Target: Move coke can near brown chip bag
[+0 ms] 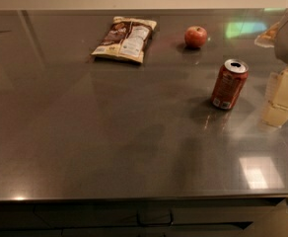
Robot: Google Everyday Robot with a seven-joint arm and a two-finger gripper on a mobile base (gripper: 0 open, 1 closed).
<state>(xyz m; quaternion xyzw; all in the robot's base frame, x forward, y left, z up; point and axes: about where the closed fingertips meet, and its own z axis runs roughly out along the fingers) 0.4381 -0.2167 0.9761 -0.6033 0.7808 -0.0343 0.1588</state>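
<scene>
The coke can (229, 84) stands upright on the grey table (109, 132), right of the middle; it is red with a silver top and a white patch near its base. The brown chip bag (125, 39) lies flat at the back, left of the middle, well apart from the can. My gripper (282, 98), pale yellow under a grey wrist, hangs at the right edge of the view, just right of the can and not touching it. It holds nothing that I can see.
A red apple (196, 36) sits at the back, between the bag and the can and right of the bag. The table's front edge runs along the bottom of the view, with dark drawers below it.
</scene>
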